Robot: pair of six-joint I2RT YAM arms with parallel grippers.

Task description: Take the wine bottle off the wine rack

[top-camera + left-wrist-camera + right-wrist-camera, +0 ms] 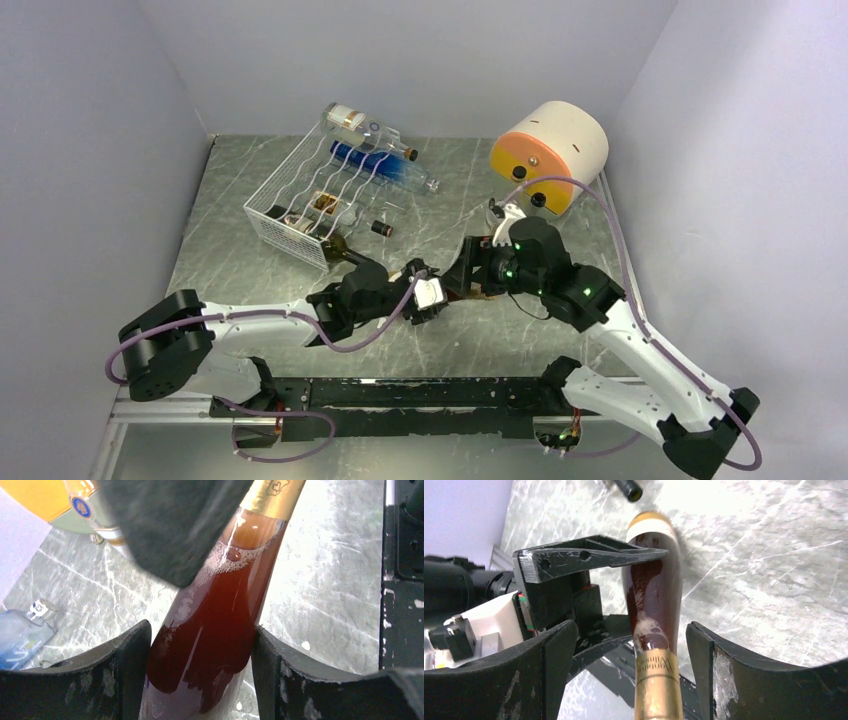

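Left gripper (200, 642) is clamped on the bottle (220, 595), held at mid-table (240, 265) well apart from the rack (300, 205). Right gripper (630, 635) straddles the foil neck with jaws wide and a gap on each side. If the left lets go before the right closes, I judge the smooth, tapered glass could slip and drop.

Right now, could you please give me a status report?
Left gripper shut on wine bottle, mid-body. Right gripper open, straddling its neck. Bottle clear of wine rack. Small dark object nearby.
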